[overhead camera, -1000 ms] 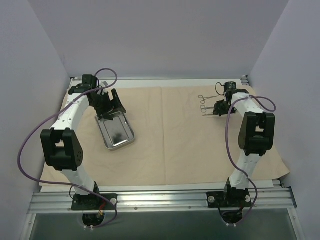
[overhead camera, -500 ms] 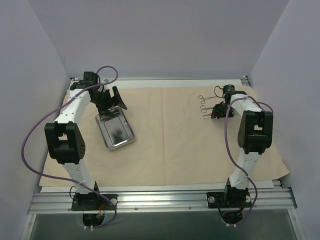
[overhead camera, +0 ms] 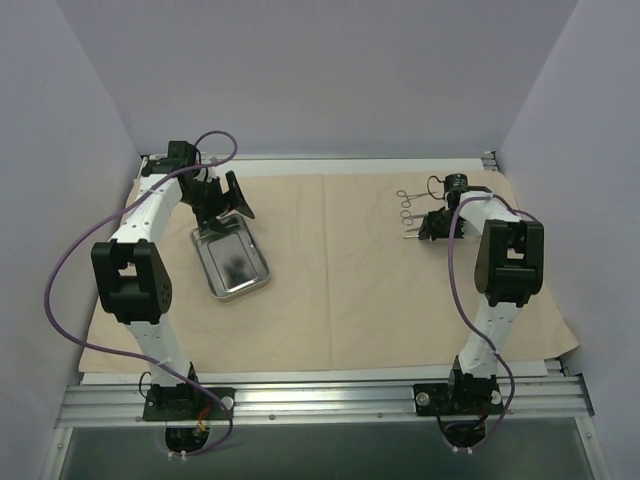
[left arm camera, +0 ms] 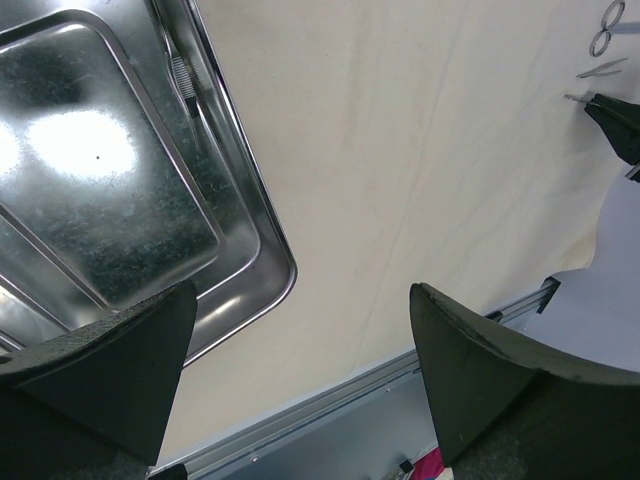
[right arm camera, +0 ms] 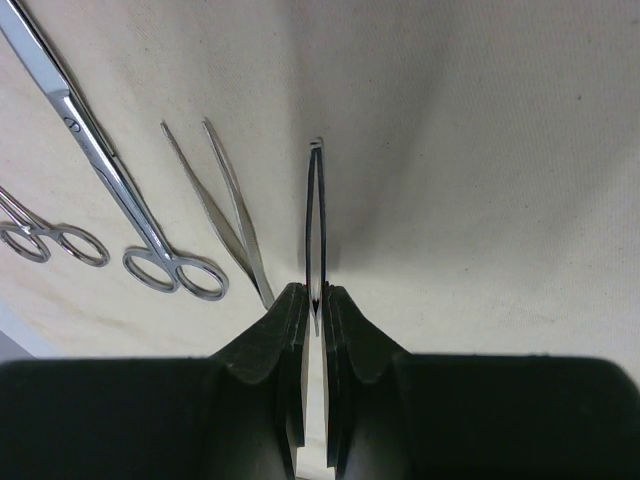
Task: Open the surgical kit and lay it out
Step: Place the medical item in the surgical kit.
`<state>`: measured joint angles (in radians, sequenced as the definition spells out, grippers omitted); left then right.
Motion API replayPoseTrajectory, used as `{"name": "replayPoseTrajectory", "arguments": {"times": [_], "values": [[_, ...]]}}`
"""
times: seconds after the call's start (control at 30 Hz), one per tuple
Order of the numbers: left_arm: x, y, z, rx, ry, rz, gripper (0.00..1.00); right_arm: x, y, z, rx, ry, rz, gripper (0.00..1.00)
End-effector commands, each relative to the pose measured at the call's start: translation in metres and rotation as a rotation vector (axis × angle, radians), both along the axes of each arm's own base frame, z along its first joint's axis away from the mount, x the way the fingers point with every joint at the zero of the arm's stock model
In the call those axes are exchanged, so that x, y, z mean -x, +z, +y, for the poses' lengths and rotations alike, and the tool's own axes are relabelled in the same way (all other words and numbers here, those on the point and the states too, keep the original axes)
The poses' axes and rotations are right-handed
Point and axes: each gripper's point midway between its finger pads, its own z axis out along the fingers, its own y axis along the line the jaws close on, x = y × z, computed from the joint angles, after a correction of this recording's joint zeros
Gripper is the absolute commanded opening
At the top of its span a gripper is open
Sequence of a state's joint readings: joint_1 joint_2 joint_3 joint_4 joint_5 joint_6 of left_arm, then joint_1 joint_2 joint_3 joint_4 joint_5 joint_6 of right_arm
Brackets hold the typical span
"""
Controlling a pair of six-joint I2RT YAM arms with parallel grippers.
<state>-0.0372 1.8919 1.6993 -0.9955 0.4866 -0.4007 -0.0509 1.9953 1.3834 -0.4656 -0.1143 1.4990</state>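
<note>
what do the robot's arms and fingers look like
The left arm and right arm both have white links with bulky black joint housings and a purple cable looping alongside. The fingers are matte black, broad and tapering to wedge tips.

White arms (overhead camera: pixel 150 212), black joints (overhead camera: pixel 130 285), purple cables (overhead camera: pixel 46 295).
</note>
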Motion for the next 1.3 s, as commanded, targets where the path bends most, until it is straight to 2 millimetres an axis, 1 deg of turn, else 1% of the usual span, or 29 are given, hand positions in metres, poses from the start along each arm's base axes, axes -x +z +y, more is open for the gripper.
{"name": "replayPoseTrajectory", "arguments": {"times": [0.0, 0.17, 0.3, 0.43, 0.47, 0.53, 0.63, 0.7, 0.73, 0.77, 0.8, 0.83, 0.9, 0.93, 0.97, 1.0, 1.03, 1.1, 1.13, 1.2, 1.23, 1.27], "values": [[-0.003, 0.009, 0.004, -0.006, -0.016, -0.02, 0.96, 0.008, -0.011, -0.003, 0.021, -0.01, 0.051, 0.06], [-0.004, 0.007, 0.003, -0.004, -0.015, -0.015, 0.96, 0.015, -0.017, -0.006, 0.036, 0.014, 0.084, 0.08], [-0.003, 0.006, 0.003, -0.008, -0.014, -0.005, 0.96, 0.018, -0.022, -0.014, 0.055, 0.036, 0.103, 0.09], [-0.003, 0.002, 0.004, -0.017, -0.008, 0.005, 0.96, 0.014, -0.022, -0.021, 0.073, 0.067, 0.097, 0.1], [-0.002, 0.001, 0.004, -0.017, -0.008, 0.009, 0.96, 0.013, -0.023, -0.022, 0.08, 0.073, 0.098, 0.13], [0.0, -0.003, 0.004, -0.023, -0.009, 0.023, 0.96, 0.01, -0.022, -0.025, 0.092, 0.097, 0.094, 0.14], [0.003, -0.007, 0.004, -0.039, -0.011, 0.035, 0.96, 0.006, -0.018, -0.025, 0.091, 0.116, 0.083, 0.23], [0.006, -0.012, 0.008, -0.078, -0.002, 0.053, 0.97, 0.006, -0.015, -0.024, 0.092, 0.121, 0.077, 0.3], [0.007, -0.014, 0.009, -0.092, -0.001, 0.062, 0.98, 0.006, -0.012, -0.023, 0.091, 0.126, 0.072, 0.36], [0.01, -0.018, 0.013, -0.125, 0.011, 0.079, 1.0, 0.005, -0.009, -0.024, 0.092, 0.128, 0.067, 0.39], [0.011, -0.02, 0.014, -0.136, 0.017, 0.088, 0.98, 0.006, -0.007, -0.023, 0.092, 0.135, 0.067, 0.4], [0.012, -0.021, 0.016, -0.146, 0.032, 0.094, 0.92, 0.006, -0.002, -0.021, 0.088, 0.139, 0.059, 0.41], [0.013, -0.027, 0.02, -0.17, 0.049, 0.103, 0.9, 0.007, 0.006, -0.018, 0.084, 0.144, 0.045, 0.42], [0.013, -0.027, 0.021, -0.178, 0.061, 0.1, 0.87, 0.007, 0.017, -0.015, 0.08, 0.15, 0.023, 0.43], [0.011, -0.027, 0.023, -0.188, 0.072, 0.091, 0.85, 0.007, 0.023, -0.01, 0.071, 0.16, 0.013, 0.44], [0.015, -0.034, 0.026, -0.208, 0.082, 0.104, 0.83, 0.008, 0.03, -0.006, 0.069, 0.171, 0.002, 0.45], [0.015, -0.037, 0.027, -0.214, 0.093, 0.106, 0.79, 0.009, 0.041, -0.003, 0.069, 0.188, -0.02, 0.46], [0.019, -0.047, 0.027, -0.232, 0.1, 0.125, 0.75, 0.009, 0.055, 0.003, 0.109, 0.281, -0.047, 0.48], [0.02, -0.053, 0.029, -0.256, 0.111, 0.129, 0.74, 0.006, 0.068, 0.006, 0.128, 0.318, -0.068, 0.49], [0.017, -0.06, 0.027, -0.268, 0.115, 0.109, 0.69, 0.005, 0.078, 0.009, 0.153, 0.386, -0.09, 0.49], [0.019, -0.068, 0.027, -0.276, 0.123, 0.115, 0.68, 0.006, 0.085, 0.018, 0.177, 0.458, -0.109, 0.48], [0.011, -0.07, 0.026, -0.272, 0.128, 0.083, 0.65, 0.008, 0.089, 0.02, 0.194, 0.483, -0.116, 0.48]]}}
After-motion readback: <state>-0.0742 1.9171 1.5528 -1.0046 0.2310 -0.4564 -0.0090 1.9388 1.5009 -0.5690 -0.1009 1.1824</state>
